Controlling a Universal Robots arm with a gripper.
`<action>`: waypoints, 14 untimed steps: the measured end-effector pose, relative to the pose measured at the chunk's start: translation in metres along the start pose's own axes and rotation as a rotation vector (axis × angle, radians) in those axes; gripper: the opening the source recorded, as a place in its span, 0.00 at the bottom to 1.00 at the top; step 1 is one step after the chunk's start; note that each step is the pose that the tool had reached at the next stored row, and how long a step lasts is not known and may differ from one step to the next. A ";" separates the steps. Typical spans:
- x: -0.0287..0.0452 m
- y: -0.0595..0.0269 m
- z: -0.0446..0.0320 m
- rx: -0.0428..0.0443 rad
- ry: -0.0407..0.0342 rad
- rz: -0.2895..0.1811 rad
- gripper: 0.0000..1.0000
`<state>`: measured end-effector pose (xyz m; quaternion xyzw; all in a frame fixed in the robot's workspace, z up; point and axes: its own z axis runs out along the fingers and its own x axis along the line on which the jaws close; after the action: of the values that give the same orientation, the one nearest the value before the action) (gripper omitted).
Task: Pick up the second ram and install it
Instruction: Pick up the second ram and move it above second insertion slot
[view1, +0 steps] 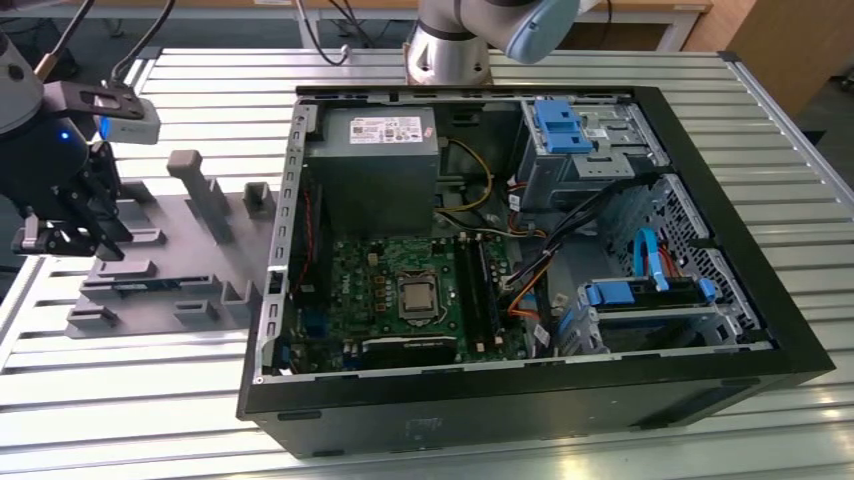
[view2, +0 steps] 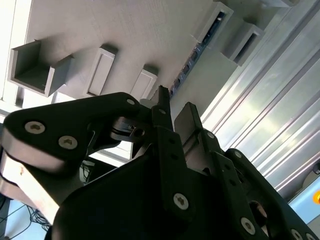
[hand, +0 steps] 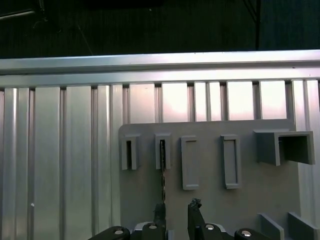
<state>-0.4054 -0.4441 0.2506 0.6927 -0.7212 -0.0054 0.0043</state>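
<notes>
The second ram (hand: 162, 170) stands on its edge in a narrow slot of the grey tray (hand: 210, 200), so it appears as a thin dark line. In the second wrist view the ram (view2: 192, 60) runs along the same slot toward the fingertips. My gripper (hand: 177, 207) hovers over the tray, open, with a gap between its two black fingers. One fingertip (hand: 160, 210) lines up with the near end of the ram; whether it touches is unclear. In the exterior view the gripper (view1: 67, 235) hangs above the tray's left part (view1: 174, 240).
An open black computer case (view1: 534, 400) lies at the exterior view's right of the tray, holding the green motherboard (view1: 387, 270) with dark memory slots (view1: 478, 285), a grey power supply (view1: 374, 170) and blue drive brackets. Upright grey posts (view1: 187, 175) rise from the tray. The slatted metal table (hand: 60, 150) lies below.
</notes>
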 end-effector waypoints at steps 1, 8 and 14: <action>0.0001 -0.0001 0.0043 -0.0001 0.0001 0.000 0.32; 0.0012 -0.0002 0.0110 -0.0001 0.0001 0.000 0.32; 0.0019 -0.0003 0.0132 -0.0001 0.0003 0.000 0.32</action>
<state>-0.4054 -0.4459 0.2374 0.6927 -0.7212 -0.0053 0.0045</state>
